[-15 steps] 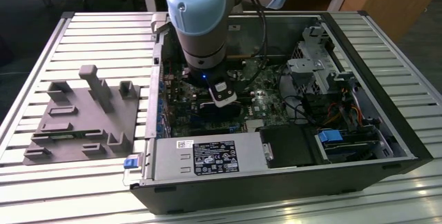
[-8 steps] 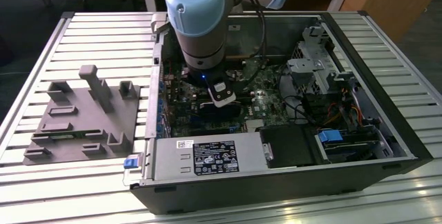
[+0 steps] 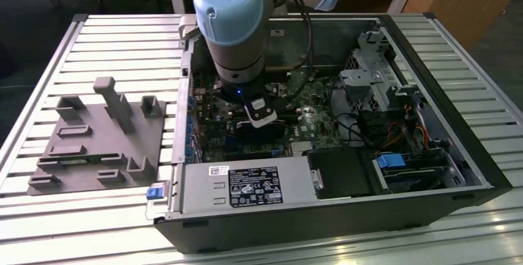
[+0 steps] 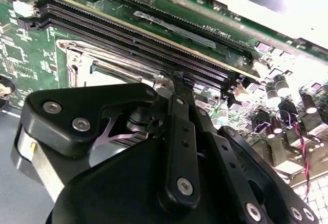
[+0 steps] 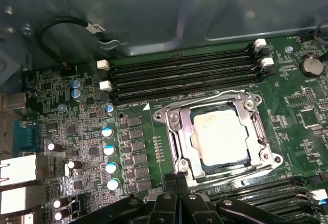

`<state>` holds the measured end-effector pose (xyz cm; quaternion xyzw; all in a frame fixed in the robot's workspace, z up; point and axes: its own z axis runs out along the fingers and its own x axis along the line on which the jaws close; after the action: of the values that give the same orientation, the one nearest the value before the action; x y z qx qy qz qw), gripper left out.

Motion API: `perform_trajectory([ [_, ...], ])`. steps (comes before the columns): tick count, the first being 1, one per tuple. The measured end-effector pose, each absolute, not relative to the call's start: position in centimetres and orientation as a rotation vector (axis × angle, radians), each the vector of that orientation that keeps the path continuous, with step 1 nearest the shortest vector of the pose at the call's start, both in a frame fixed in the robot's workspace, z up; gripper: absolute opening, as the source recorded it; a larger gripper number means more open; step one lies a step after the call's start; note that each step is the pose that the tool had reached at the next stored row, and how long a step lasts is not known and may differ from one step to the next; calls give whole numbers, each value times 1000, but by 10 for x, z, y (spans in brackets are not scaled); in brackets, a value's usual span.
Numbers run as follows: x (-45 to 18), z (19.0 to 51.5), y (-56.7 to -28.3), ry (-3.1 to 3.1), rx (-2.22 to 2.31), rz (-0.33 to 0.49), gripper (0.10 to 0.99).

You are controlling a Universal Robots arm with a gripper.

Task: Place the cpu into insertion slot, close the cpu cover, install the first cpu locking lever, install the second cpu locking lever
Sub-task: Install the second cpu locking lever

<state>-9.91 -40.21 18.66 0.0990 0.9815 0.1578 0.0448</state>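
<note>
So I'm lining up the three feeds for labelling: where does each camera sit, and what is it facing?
Exterior view: off the arm, above, looking down into the open computer case; the arm's blue joint shows.
First wrist view: on the arm, facing the motherboard, the cpu under its cpu cover; gripper linkage at the edge.
Second wrist view: low behind the gripper, skimming along the memory slots.
Both wrist views share the cover and memory slots.

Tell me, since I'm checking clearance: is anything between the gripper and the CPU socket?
Nothing visible. In the first wrist view the gripper sits at the edge of the cpu cover, which lies closed around the cpu.
</note>
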Motion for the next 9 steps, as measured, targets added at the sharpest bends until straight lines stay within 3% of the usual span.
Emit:
perform_trajectory([
  [9,-99,195,-402,2998,302,484,102],
])
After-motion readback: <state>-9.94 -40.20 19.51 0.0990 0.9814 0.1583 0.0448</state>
